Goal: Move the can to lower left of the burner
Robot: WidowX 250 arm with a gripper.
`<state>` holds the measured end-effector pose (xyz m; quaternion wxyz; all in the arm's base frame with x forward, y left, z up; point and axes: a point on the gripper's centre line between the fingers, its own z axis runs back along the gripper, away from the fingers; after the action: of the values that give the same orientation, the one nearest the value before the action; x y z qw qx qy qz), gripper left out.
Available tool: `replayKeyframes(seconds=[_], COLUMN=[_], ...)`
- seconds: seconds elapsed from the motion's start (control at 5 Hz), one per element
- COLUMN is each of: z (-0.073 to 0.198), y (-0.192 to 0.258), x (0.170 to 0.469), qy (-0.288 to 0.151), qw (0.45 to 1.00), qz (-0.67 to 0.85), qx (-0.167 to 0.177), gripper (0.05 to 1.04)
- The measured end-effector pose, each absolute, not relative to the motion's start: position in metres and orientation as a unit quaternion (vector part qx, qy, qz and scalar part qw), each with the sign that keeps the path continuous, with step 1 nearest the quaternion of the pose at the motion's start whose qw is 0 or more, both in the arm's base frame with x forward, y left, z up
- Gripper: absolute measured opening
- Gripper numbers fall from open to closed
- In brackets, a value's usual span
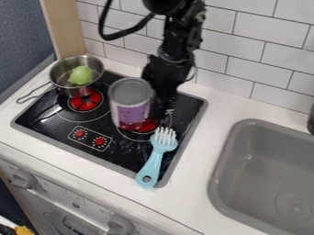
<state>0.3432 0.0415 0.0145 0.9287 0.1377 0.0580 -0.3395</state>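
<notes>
The black gripper (pixel 160 94) hangs over the right part of the black stove, just behind and to the right of the can, close up against it. The can (pixel 131 110), silver with a purple label, stands upright or nearly so at the right burner (pixel 147 125), whose red centre shows around its base. Whether the can rests on the stove or is slightly raised, I cannot tell. It hides part of the gripper and of the burner.
A metal pot (pixel 60 82) holding a green object (pixel 81 75) stands at the back left, behind the left burner (pixel 85 100). A light blue brush (pixel 153 163) lies across the stove's front right. The grey sink (pixel 264 174) is at right; a tiled wall (pixel 245 46) stands behind.
</notes>
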Motion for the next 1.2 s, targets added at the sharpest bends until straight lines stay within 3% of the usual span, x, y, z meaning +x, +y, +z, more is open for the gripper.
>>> replayKeyframes(seconds=[0.8,1.2], z=[0.021,0.019], y=[0.117,0.121], x=[0.305,0.3], qy=[0.112,0.119], qw=[0.954,0.955], qz=[-0.225,-0.221], qx=[0.162,0.16], gripper=[0.999,0.999])
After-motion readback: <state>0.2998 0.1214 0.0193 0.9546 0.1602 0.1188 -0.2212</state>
